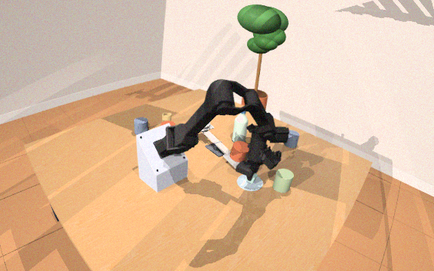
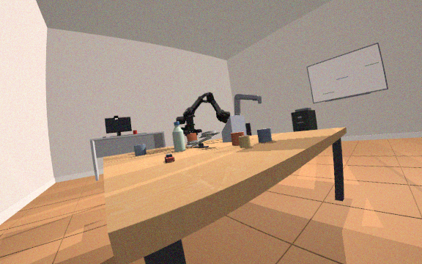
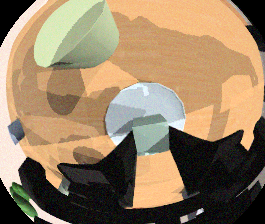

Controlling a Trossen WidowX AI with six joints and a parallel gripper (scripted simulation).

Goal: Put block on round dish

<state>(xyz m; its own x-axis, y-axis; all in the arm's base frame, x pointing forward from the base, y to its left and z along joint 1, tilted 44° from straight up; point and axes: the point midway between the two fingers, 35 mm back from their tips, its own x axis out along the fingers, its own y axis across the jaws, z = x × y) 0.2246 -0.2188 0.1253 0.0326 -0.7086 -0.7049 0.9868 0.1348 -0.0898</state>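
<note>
My gripper [image 1: 252,178] [image 3: 149,131] points down and is shut on a pale green block [image 3: 151,139] low over the round dish [image 1: 256,185] [image 3: 124,107]. Whether the block touches the dish cannot be told. One orange cup [image 1: 239,152] [image 2: 192,137] stands upright on the near end of the balance [image 1: 218,141], close beside the arm's wrist in the top view. The other orange cup [image 1: 168,123] [image 2: 237,138] stands on the table behind the robot's base, partly hidden in the top view. No cup is above the dish.
A green cylinder [image 1: 283,181] [image 3: 90,42] stands close beside the dish. A bottle [image 1: 240,129] [image 2: 179,139] and a blue cylinder [image 1: 292,139] [image 2: 140,149] stand behind the gripper. A yellow cylinder [image 2: 245,141] and another blue one [image 1: 141,126] [image 2: 264,136] are near the base. A toy car [image 2: 169,158] lies farther off.
</note>
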